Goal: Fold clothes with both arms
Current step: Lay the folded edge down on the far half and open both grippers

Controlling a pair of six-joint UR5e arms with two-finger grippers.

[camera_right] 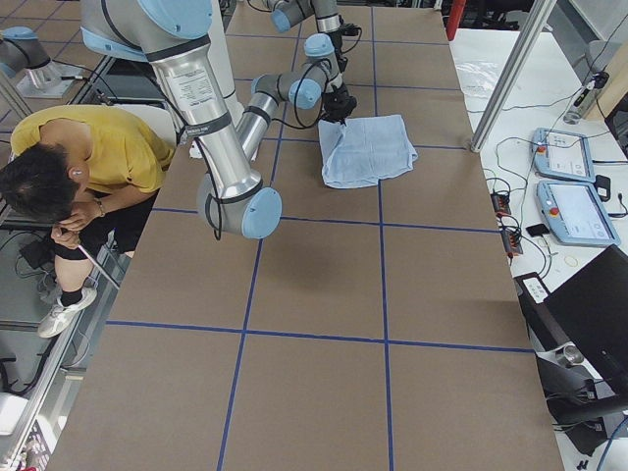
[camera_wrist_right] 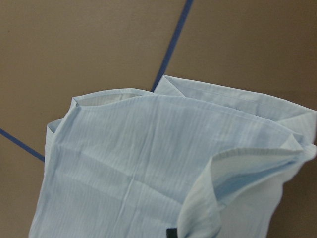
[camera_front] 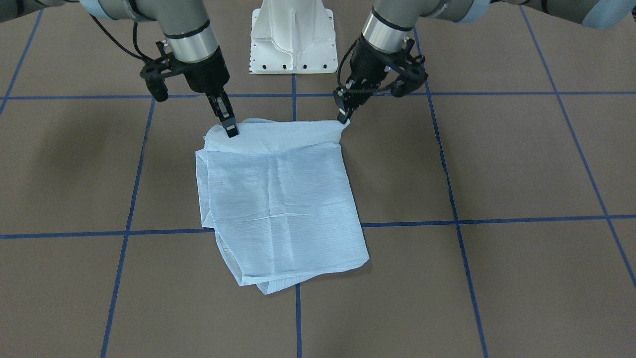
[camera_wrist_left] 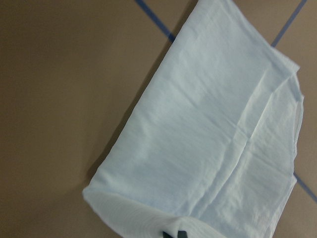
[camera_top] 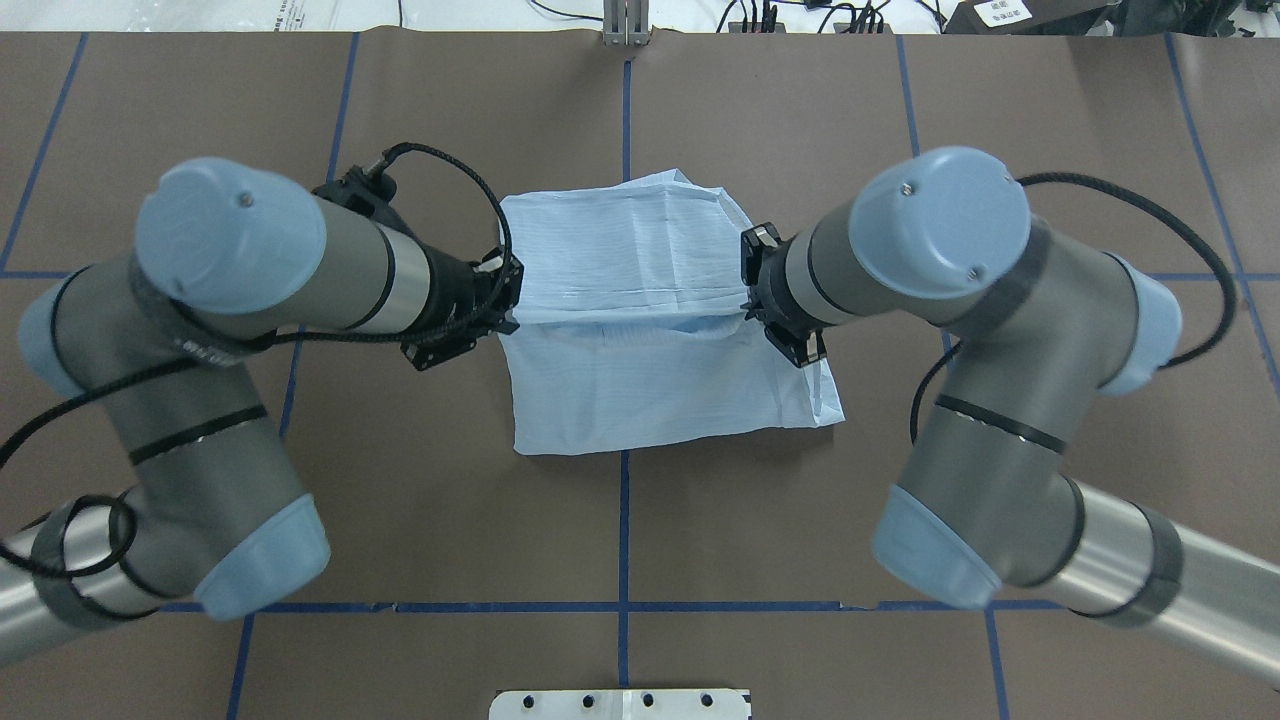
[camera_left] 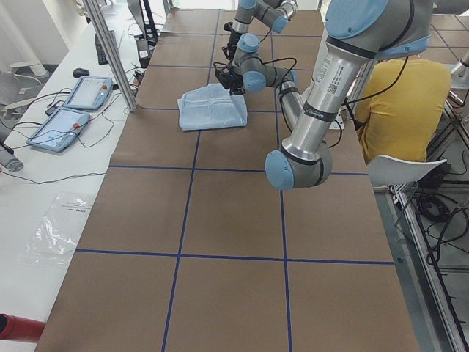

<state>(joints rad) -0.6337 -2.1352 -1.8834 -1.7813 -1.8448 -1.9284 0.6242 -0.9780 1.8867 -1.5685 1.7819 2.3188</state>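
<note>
Folded into a rough square, the pale blue shirt (camera_front: 283,199) lies on the brown table (camera_front: 497,164) across a blue tape line (camera_front: 298,318). At its edge nearest the robot, the right gripper (camera_front: 230,128) and left gripper (camera_front: 343,118) each pinch a corner raised well off the table. The white base (camera_front: 293,40) stands beyond.

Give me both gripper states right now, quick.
Left gripper: closed, pinching a corner of the shirt.
Right gripper: closed, pinching the same shirt edge near its other corner.
</note>
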